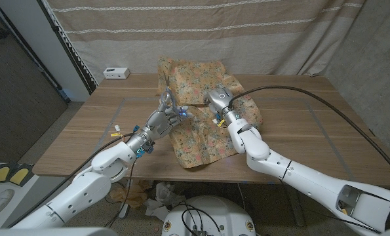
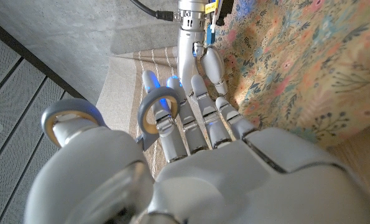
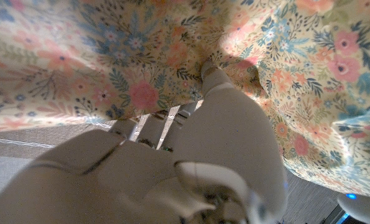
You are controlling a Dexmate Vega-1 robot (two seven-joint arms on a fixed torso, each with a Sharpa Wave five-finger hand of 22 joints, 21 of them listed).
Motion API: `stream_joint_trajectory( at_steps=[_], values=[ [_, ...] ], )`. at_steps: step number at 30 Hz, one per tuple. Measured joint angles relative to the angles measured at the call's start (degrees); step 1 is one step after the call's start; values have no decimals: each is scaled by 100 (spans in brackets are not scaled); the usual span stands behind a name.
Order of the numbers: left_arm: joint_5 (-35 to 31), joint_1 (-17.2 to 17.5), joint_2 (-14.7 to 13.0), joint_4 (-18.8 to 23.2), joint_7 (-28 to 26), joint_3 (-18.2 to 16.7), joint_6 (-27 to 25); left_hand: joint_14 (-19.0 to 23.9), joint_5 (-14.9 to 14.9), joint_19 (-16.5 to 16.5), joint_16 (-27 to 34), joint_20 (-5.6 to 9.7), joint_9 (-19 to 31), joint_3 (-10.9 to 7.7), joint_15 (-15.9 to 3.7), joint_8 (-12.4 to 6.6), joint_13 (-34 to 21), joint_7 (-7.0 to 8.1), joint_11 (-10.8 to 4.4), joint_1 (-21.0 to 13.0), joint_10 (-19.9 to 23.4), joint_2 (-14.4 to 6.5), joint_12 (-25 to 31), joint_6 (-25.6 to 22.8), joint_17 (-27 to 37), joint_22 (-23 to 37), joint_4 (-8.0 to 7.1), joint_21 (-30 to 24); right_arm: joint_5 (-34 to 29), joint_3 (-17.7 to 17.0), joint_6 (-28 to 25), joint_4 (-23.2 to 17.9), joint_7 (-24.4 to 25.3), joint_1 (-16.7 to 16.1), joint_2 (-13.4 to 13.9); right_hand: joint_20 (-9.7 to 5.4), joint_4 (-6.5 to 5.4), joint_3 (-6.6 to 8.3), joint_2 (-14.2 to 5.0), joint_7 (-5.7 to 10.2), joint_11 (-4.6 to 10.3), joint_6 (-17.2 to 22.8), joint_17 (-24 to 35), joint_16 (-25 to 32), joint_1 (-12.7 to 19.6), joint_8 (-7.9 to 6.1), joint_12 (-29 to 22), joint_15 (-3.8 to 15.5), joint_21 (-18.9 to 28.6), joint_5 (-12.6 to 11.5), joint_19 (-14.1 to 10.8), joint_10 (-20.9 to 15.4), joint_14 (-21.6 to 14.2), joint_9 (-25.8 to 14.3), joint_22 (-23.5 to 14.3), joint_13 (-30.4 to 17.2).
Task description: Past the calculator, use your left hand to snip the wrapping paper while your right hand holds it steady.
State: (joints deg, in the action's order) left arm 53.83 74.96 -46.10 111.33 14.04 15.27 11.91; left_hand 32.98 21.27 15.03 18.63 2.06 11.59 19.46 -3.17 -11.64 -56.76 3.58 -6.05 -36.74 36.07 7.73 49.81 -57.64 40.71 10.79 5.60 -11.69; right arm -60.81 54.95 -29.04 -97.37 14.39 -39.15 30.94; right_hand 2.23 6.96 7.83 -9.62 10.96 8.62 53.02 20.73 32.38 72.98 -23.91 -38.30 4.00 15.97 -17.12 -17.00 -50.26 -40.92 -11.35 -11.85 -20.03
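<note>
Toward the back middle of the wooden table [image 1: 299, 131] lies the floral wrapping paper [image 1: 201, 141], a crumpled sheet whose far part reaches the table's rear edge while its near corner stops short of the front edge. The right hand [image 1: 219, 98] is closed on a raised fold near the sheet's middle; its wrist view shows fingers [image 3: 212, 78] pressing into the paper [image 3: 141, 56], which looks meant to lift and tension the sheet so a blade can bite instead of pushing it along. The left hand [image 1: 163, 117] stands just off the paper's left edge, gripping scissors [image 1: 168, 98] through their blue-lined loops [image 2: 155, 115], blades pointing toward the rear edge and close to the sheet's border. The left wrist view shows the paper [image 2: 309, 68] right beside those fingers, and a cut already runs in from this side edge.

At the far left corner sits a small white device [image 1: 116, 73], possibly the calculator, though too small to tell; it is well apart from both hands. Bare wood is open to the left of the paper and along the front edge, giving the left arm room to advance. A black cable [image 1: 326, 108] crosses the right side of the table, away from the cutting line.
</note>
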Motion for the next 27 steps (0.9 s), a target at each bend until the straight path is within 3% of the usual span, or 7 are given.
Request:
stream_joint_trajectory(
  at_steps=[13, 20, 22, 27],
  values=[
    [-3, -8, -45, 44, -72, -17, -109, 0, 0, 0, -21, 0, 0, 1, 0, 0, 0, 1, 0, 0, 0, 0, -18, -1, 5, 0, -1, 0, -287, -143, -548, -3, -292, 52, 41, -70, -24, 25, 4, 0, 1, -1, -28, -62, -4, 45, -1, 0, 40, 7, -71, 1, 0, 0, 0, 0],
    [-3, -14, -58, 55, -73, -25, -111, 0, 0, 0, -21, 0, 0, 1, 0, -1, 0, 5, 0, 0, 0, 0, 24, -6, 5, 0, -1, 0, -303, -148, -516, -5, -186, 53, 45, -166, -24, 25, -5, -1, 23, -1, -27, -84, 5, 89, -1, 0, 44, 50, -105, 23, 0, 0, -30, 0],
    [-5, -13, -63, 58, -103, -29, -160, -1, 0, 0, -21, 0, 0, 1, 0, -2, 0, -1, 0, 0, 0, 0, 24, 1, 5, 0, -1, 0, -282, -287, -438, -23, -108, 57, 291, -225, -25, 25, -5, 5, 33, -6, -27, -84, 5, 90, -3, 0, 44, 50, -122, 33, 0, 1, -30, 0],
    [-5, -12, -76, 58, -108, -36, -175, -1, 0, 0, -21, 0, 0, 0, 0, -3, 0, -1, 0, 0, 0, 0, 24, 1, 5, 0, -1, 0, -189, -356, -165, -40, 133, 32, 445, -290, -25, 25, -11, 53, 64, 9, -27, -128, 11, 93, -33, 12, 44, 55, -119, 64, 54, 3, -30, 0]
  ],
)
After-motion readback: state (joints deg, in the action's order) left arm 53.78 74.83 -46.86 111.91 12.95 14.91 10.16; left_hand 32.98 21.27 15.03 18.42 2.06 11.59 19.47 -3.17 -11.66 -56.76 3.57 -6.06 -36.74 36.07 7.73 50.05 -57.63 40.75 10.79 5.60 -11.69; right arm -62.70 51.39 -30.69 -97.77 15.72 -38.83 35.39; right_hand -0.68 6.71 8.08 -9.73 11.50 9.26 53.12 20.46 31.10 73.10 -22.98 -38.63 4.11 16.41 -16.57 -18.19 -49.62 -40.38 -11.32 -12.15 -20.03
